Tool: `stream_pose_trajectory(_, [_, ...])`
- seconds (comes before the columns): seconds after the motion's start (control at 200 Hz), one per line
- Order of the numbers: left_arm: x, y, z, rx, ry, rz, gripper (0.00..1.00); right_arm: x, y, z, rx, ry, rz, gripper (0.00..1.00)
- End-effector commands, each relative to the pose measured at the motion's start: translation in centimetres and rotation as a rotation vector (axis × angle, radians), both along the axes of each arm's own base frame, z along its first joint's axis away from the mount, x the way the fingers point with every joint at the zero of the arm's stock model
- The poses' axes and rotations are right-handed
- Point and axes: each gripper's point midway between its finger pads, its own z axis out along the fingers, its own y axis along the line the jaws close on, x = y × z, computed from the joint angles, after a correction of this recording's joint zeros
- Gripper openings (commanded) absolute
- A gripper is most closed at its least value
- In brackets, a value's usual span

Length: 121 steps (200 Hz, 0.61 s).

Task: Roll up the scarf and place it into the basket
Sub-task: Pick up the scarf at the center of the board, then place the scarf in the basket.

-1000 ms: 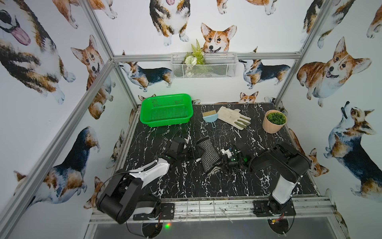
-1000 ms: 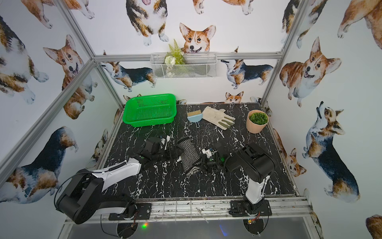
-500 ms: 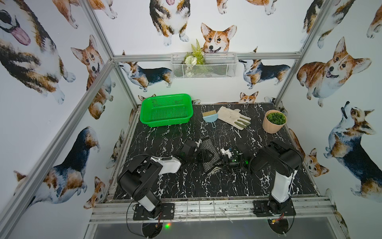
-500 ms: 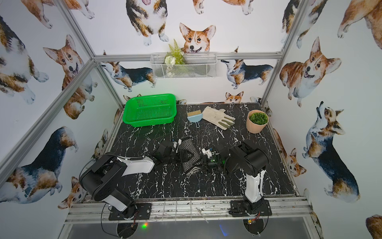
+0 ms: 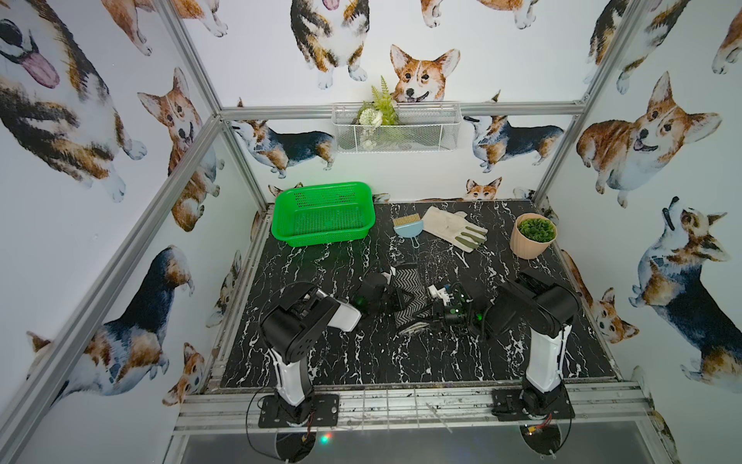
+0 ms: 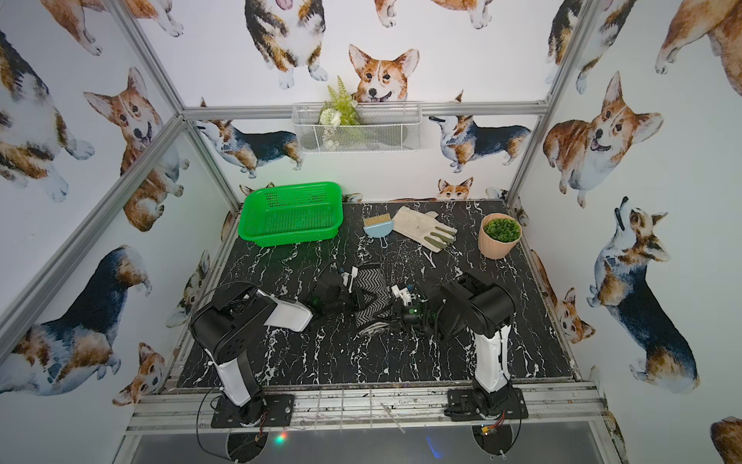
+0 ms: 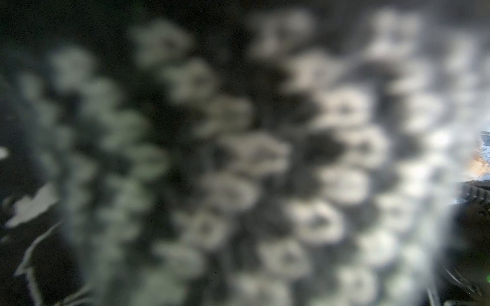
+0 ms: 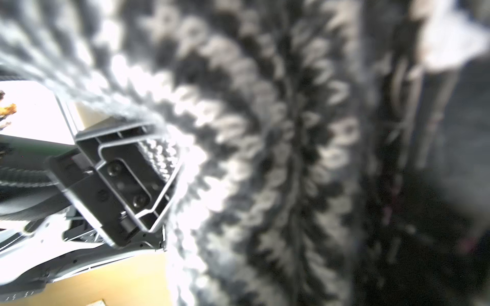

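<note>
At upper left of centre in both top views, the basket (image 5: 323,213) (image 6: 292,213) is sitting on the marble table (image 5: 321,361). In mid-frame we are pressing the left gripper (image 5: 387,291) against the left side of the bundled scarf (image 5: 407,295) (image 6: 367,295) (image 7: 238,159) (image 8: 265,159), though whether its jaws are pinching the knit we cannot tell. To the right, the right gripper (image 5: 431,311) is meeting the scarf's other side, its jaw width likewise hidden.
</note>
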Motion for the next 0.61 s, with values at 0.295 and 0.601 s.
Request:
stream_pose_trajectory(0.295, [6.3, -1.1, 7.7, -0.047, -0.067, 0.008, 0.0, 1.1, -6.9, 4.9, -0.574, -0.142, -0.096, 1.0])
stream_pose_trajectory(0.601, [18.5, 6.0, 18.7, -0.188, -0.196, 0.173, 0.0, -0.1, -10.9, 13.8, -0.612, -0.394, -0.197, 1.0])
